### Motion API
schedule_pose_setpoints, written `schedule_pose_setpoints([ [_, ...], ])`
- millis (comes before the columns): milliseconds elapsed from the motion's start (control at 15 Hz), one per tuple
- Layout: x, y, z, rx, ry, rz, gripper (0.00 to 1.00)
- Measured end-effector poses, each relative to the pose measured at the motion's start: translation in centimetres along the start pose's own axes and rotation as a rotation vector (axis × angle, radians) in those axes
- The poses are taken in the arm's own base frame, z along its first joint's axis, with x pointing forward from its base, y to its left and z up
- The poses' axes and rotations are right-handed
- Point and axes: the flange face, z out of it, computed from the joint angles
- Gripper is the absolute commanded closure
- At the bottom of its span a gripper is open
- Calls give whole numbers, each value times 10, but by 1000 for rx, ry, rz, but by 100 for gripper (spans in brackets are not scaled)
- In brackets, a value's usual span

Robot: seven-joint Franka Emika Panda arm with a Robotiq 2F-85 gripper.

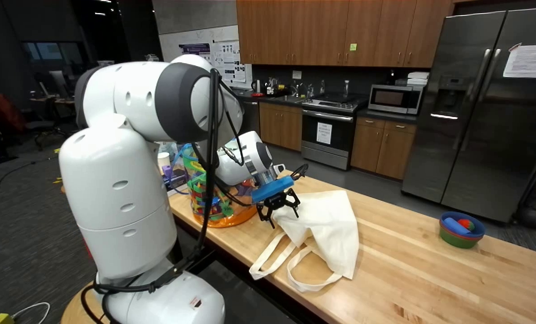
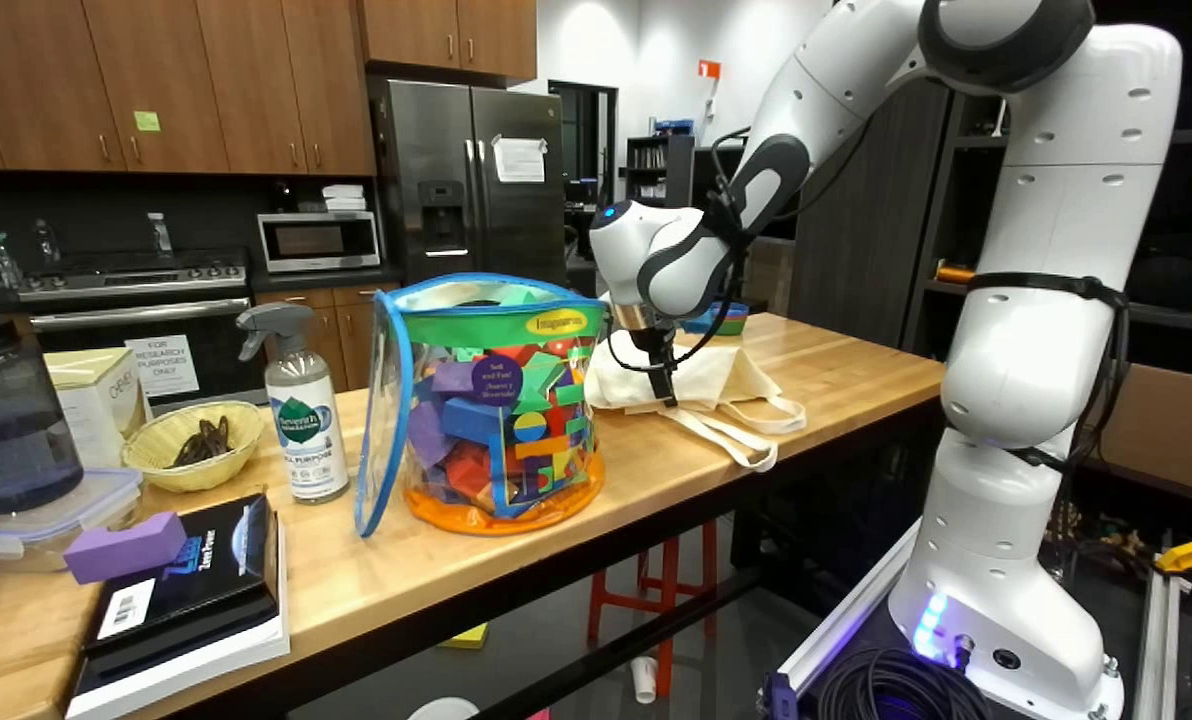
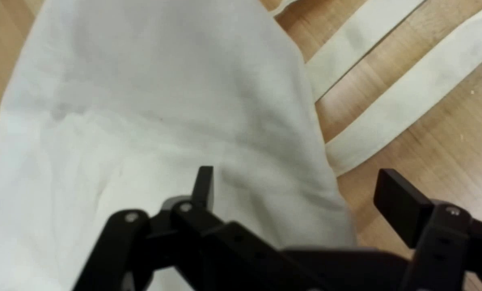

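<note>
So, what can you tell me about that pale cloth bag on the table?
The bag is off-white and plain where it shows, of what looks like soft cotton cloth, with two long flat handles. It lies rumpled on the wooden table, its handles looped out toward the table's edge. In the wrist view, the gripper stands with its jaws open, astride one edge of the bag. I cannot tell whether it touches the cloth, or whether anything is inside.

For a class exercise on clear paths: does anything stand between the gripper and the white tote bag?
Nothing visible does. In the exterior views, the open gripper has a direct path to the tote bag; the container of blocks stands to one side, not between.
</note>
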Motion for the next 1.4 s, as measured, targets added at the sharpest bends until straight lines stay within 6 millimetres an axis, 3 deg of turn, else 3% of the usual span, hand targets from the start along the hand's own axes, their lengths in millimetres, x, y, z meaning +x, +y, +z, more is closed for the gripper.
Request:
schedule_pose_setpoints([
  [267,13,-4,12,-84,-18,11,0],
  [333,15,-4,15,-95,-20,16,25],
  [467,17,-6,20,-114,-24,31,32],
  [800,16,-3,26,-115,-33,104,73],
  [1000,10,14,22,-30,-34,208,95],
  [1133,3,32,12,43,-15,280,100],
  [1400,-22,66,-23,255,77,383,99],
])
